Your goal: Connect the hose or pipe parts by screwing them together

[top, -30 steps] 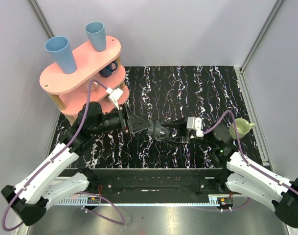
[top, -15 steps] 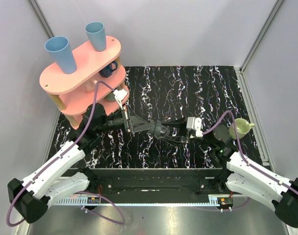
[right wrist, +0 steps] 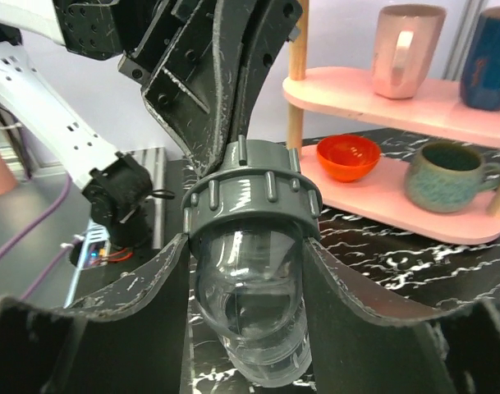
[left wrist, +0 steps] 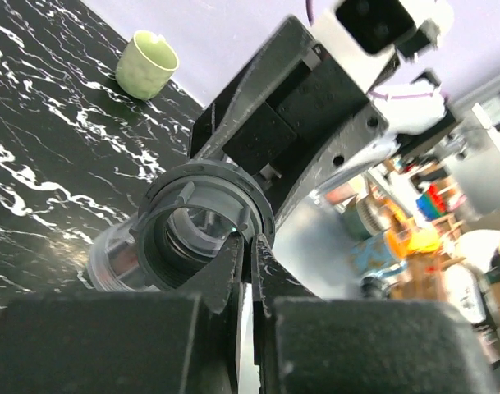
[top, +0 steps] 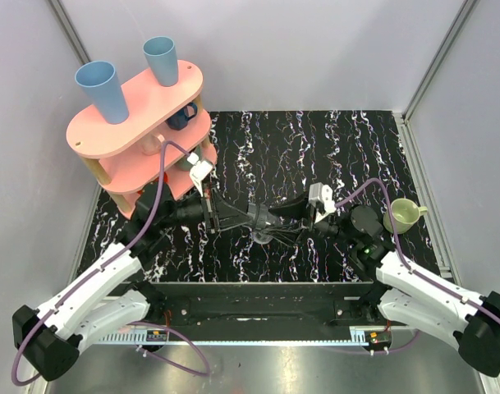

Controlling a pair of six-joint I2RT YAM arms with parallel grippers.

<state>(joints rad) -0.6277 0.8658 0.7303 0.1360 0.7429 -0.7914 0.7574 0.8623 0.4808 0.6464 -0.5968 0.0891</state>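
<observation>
Pipe parts point(top: 258, 218): held off the black marbled worktop point(top: 315, 148), about midway between its left and right edges and nearer the near edge, between the two grippers.
Nut point(right wrist: 251, 197): grey, ring-like, ribbed round the outside; seated on one end of the coupling, open end turned toward the left wrist camera.
Coupling point(right wrist: 250, 304): short tube with a clear body, running from the nut down toward the worktop.
Right gripper point(right wrist: 248, 246): jaws grasping the clear body of the coupling just behind the nut, one finger on each side.
Left gripper point(left wrist: 245, 246): jaws clenched almost together, tips touching the rim of the nut at its open end; cannot tell whether a bit of the rim wall is pinched between them.
Arms: reaching in from the near corners and meeting head-on over the middle of the worktop.
Green cup point(top: 401, 215): upright, near the right edge, well apart from the pipe parts.
Pink rack point(top: 135, 107): three tiers, at the far left corner.
Top tier: two blue cups point(top: 98, 86), upright.
Lower tiers, seen from the right wrist: orange bowl point(right wrist: 346, 156) beside a teal mug point(right wrist: 447, 176); pink mug point(right wrist: 405, 37) and dark blue mug point(right wrist: 488, 57) one tier up.
</observation>
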